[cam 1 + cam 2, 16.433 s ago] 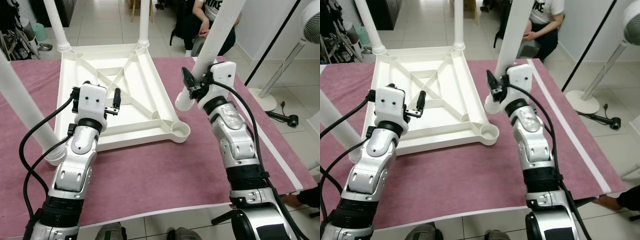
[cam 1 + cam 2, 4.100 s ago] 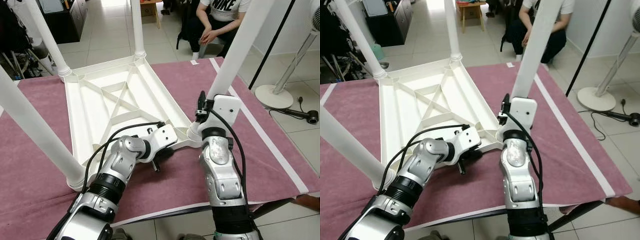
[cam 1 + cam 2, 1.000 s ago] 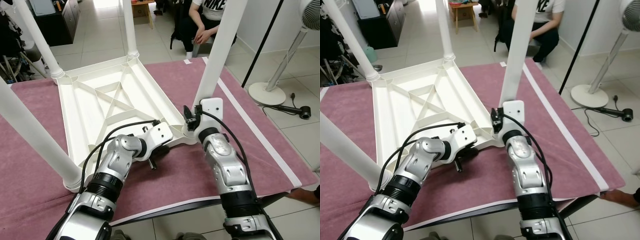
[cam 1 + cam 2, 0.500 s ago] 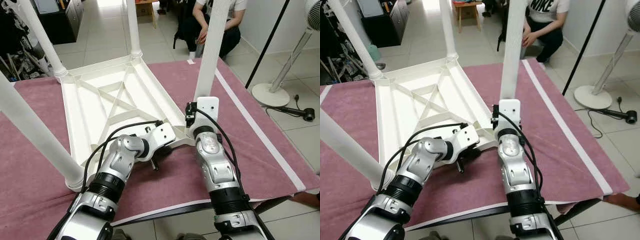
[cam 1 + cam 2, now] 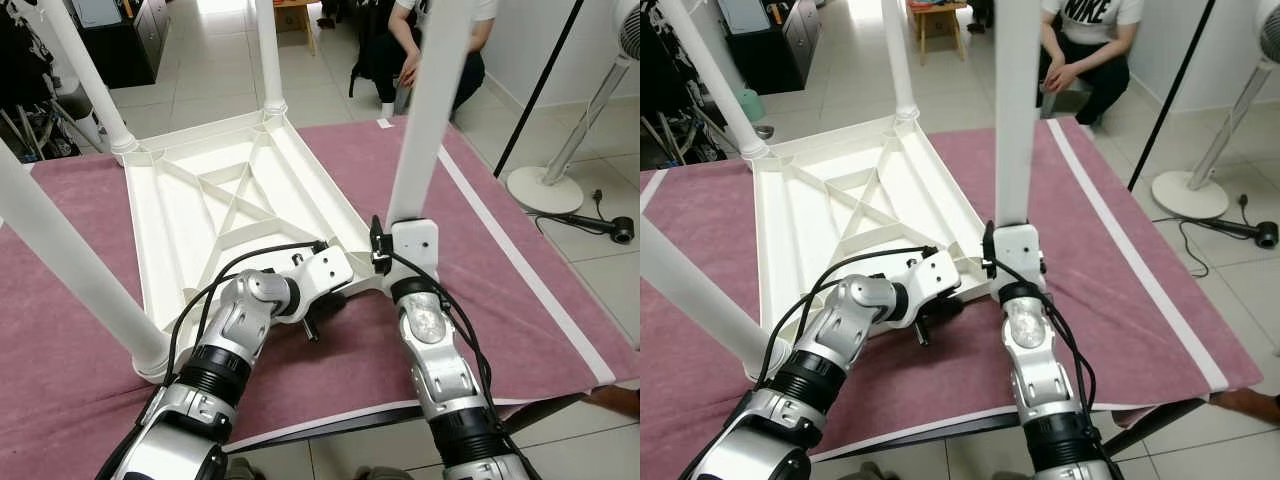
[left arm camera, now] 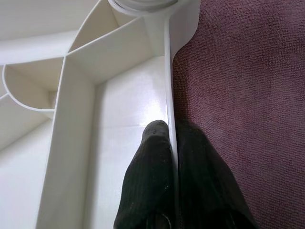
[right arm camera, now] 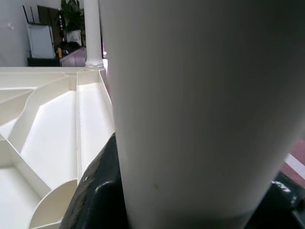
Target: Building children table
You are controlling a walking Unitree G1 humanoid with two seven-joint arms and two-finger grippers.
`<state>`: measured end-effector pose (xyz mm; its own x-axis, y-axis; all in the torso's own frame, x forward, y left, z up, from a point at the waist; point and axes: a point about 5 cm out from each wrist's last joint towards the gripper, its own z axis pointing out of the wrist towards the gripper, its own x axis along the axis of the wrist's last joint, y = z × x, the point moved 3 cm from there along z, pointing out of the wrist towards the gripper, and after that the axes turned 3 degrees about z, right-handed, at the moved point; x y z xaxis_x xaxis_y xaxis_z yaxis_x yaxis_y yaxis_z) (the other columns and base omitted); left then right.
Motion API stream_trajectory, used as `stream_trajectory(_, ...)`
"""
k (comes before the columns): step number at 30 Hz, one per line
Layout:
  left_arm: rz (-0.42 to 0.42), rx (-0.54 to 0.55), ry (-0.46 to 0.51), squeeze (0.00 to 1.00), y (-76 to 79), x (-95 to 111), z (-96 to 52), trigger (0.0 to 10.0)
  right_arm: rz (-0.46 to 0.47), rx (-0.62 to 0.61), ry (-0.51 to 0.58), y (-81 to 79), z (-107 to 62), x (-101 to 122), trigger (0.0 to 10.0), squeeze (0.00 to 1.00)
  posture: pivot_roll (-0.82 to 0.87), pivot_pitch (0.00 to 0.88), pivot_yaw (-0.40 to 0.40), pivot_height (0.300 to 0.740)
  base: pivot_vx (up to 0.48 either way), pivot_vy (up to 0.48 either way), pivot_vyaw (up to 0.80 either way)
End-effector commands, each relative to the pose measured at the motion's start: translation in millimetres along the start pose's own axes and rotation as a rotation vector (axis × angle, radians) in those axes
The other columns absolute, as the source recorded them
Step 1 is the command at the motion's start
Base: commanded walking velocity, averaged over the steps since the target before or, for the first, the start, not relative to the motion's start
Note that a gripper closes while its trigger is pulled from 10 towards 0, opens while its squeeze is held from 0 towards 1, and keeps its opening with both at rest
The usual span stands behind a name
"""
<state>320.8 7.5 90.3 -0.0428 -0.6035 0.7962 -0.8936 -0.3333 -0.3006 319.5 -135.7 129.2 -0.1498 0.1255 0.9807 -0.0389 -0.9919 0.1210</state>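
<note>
Nearest: left pincer (image 5: 322, 303) low at the near edge of the upturned white table top (image 5: 205, 215), fingers (image 6: 147, 176) clenched on the thin rim wall, one inside, one outside on the cloth. It pins the top down on the desk (image 5: 520, 300), which is covered in maroon cloth.

Just beside it, right pincer (image 5: 385, 250) grips the base of the fourth leg (image 5: 425, 110), one finger (image 7: 95, 191) on each side of the white tube, clamped tight. That leg stands close to upright right over the near-right corner socket (image 6: 143, 4) of the top. Whether the leg end is fully seated in the socket is hidden behind the wrist housing; cannot tell.

Further out: near-left leg (image 5: 70, 260) seated at its corner, far-left leg (image 5: 85, 75) and far-right leg (image 5: 268, 55) also upright in their sockets.

Progress, my read: three of four legs in, last one at or in its socket, so nearly done. Left: press or twist the leg home, let go, flip the table upright.

Beyond the desk: a person (image 5: 425, 55) sitting on a low stool, a standing fan (image 5: 575, 140) at the right.
</note>
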Motion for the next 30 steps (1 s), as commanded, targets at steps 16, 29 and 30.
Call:
stream_trajectory(16, -0.010, 0.398, -0.116, 0.00, -31.9, -26, -10.2, 10.0, 0.117, 0.114, -0.267, 6.2, -1.7, -44, 10.0, 0.00, -0.02, 0.000, 0.115, 0.740, 0.000, 0.000, 0.00)
stream_trajectory(29, -0.008, 0.392, -0.113, 0.00, -29.9, -26, -8.7, 10.0, 0.078, 0.143, -0.323, 4.1, 2.6, -43, 10.0, 0.00, -0.03, 0.000, 0.116, 0.740, 0.000, 0.000, 0.00)
stream_trajectory(30, -0.008, 0.392, -0.113, 0.00, -30.0, -26, -8.6, 10.0, 0.074, 0.148, -0.330, 3.6, 2.5, -44, 10.0, 0.00, -0.03, 0.000, 0.116, 0.740, 0.000, 0.000, 0.00)
